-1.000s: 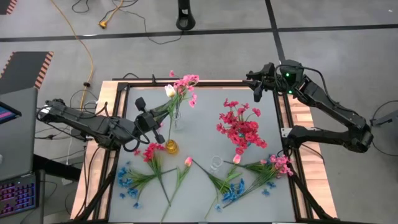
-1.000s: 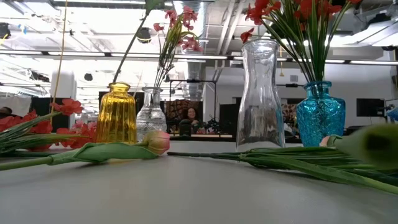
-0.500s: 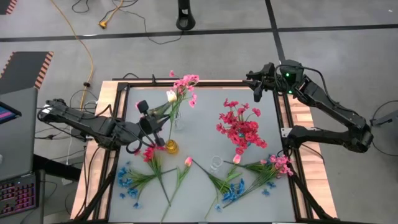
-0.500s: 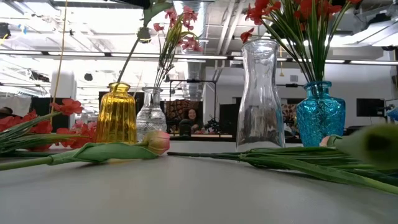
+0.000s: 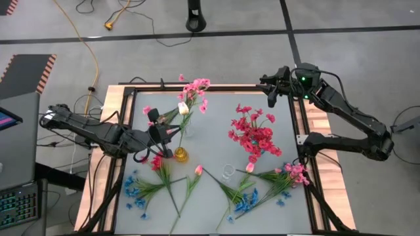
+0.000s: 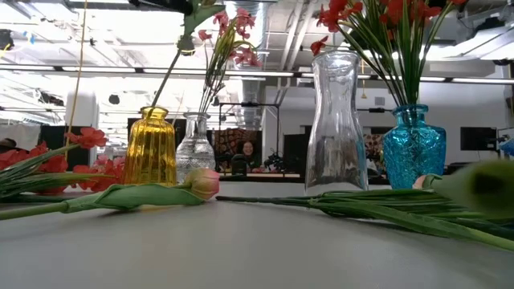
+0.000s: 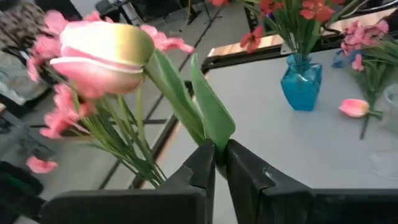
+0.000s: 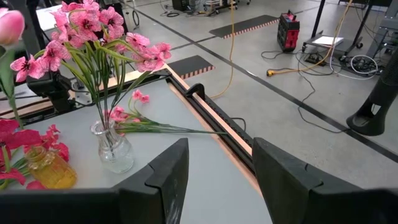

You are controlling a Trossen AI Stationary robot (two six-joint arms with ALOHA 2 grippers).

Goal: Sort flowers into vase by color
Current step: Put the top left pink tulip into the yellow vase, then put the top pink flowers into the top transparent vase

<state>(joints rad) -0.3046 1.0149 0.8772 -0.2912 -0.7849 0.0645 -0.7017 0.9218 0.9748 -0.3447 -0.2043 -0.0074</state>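
- Since a second before: left gripper (image 5: 159,128) moved nearer the yellow vase (image 5: 180,155), tulip (image 5: 184,109) carried lower and closer to it.
- Jaws clamped together on the tulip's green leaf and stem, seen in the left wrist view (image 7: 217,152).
- Tulip: pale pink bloom with a yellowish tip (image 7: 102,50), held up over the worktop (image 5: 216,124), stem slanting down toward the yellow vase's mouth.
- Right gripper (image 5: 271,92) unmoved at the far right corner, jaws apart, holding nothing.
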